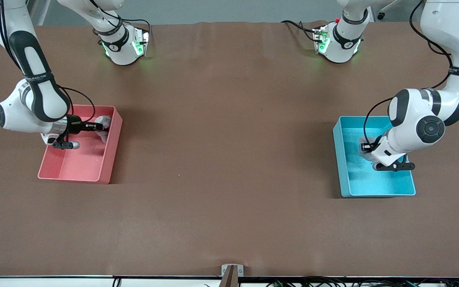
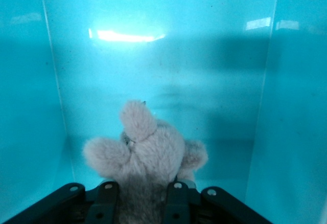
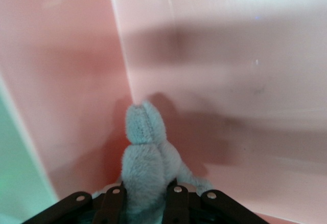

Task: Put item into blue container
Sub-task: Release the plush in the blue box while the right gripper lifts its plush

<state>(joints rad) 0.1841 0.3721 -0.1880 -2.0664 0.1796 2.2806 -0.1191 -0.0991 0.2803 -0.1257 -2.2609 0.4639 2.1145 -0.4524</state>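
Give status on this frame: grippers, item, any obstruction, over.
Left gripper shut on grey plush toy, inside blue container. Right gripper shut on pale-blue plush toy, inside pink bin. Nothing in the way.

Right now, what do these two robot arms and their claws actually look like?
Both are glossy white, rounded tube segments with black bands and round dark caps at the joints. Thin black cables loop along them. Each base glows green. The left gripper and right gripper are small black units; the wrist views show dark fingers with round screw heads.
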